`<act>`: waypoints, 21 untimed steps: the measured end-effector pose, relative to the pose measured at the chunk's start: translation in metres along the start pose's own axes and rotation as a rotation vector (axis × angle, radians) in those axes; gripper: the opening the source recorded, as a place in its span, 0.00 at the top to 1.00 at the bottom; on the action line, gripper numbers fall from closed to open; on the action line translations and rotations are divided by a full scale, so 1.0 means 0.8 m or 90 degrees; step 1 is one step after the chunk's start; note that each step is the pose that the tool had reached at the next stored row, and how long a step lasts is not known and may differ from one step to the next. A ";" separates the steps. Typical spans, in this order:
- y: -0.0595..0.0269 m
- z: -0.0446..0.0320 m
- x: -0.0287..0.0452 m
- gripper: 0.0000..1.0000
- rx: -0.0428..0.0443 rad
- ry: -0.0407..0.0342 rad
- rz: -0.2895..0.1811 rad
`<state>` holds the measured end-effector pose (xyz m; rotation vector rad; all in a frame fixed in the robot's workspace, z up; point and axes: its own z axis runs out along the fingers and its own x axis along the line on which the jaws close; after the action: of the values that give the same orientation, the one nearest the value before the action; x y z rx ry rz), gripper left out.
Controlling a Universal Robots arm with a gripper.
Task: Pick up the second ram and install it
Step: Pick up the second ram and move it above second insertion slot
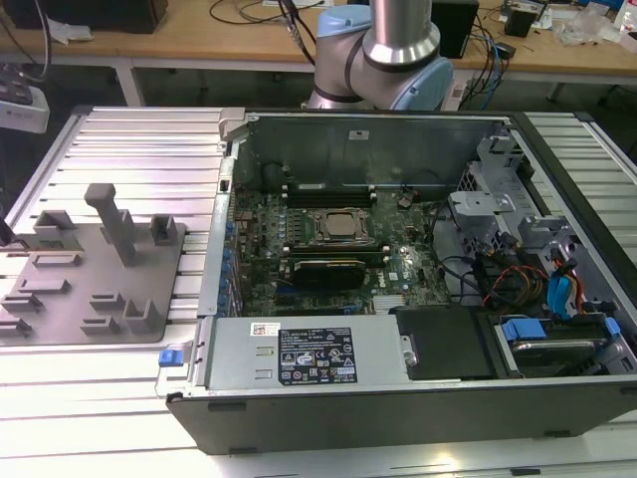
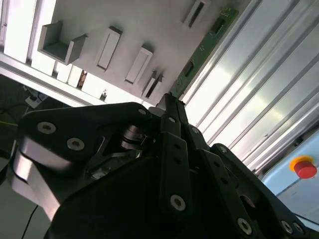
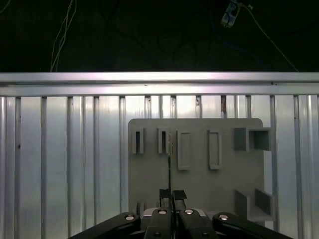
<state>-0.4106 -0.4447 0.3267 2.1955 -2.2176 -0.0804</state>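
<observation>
Though drawn down to a bare edge in the first wrist view, seen flat and green in the second wrist view: one second ram (image 2: 207, 42), dark chips along its length, pinched at its near end by the black gripper (image 2: 170, 101), fingers closed tight upon it, and held in the air above the grey fixture plate (image 2: 149, 25), apart from every block there. Counted on that plate in the first wrist view: two narrow slotted blocks (image 3: 137, 141), two open rectangular frames (image 3: 183, 149), two open-sided brackets (image 3: 254, 140). Starting from the exterior view's left: same plate, flat on a ribbed aluminium table (image 1: 139, 149), with one tall post (image 1: 111, 221) standing among low blocks. Next, just beside the plate, one open computer case (image 1: 348, 418), walls raised around the motherboard (image 1: 403, 267). Inside, one processor socket (image 1: 336, 227) near the middle, long black slots (image 1: 328, 191) with white end clips on either side of it, number hard to tell; one labelled power supply (image 1: 314, 356) along the near wall; toward the exterior view's right, a drive cage (image 1: 542, 344) with blue tabs beside red and orange cables (image 1: 518, 284). Behind the case, the arm's pale blue and silver base (image 1: 383, 50), then wooden benches (image 1: 199, 30) strewn with wires.
</observation>
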 end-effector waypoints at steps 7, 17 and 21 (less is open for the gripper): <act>0.001 -0.0267 -0.0008 0.91 0.0001 0.0000 0.000; 0.004 -0.0725 -0.0031 0.91 0.0001 0.0001 0.000; 0.005 -0.0932 -0.0040 0.91 0.0001 0.0001 -0.001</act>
<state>-0.4105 -0.4431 0.4015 2.1972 -2.2159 -0.0800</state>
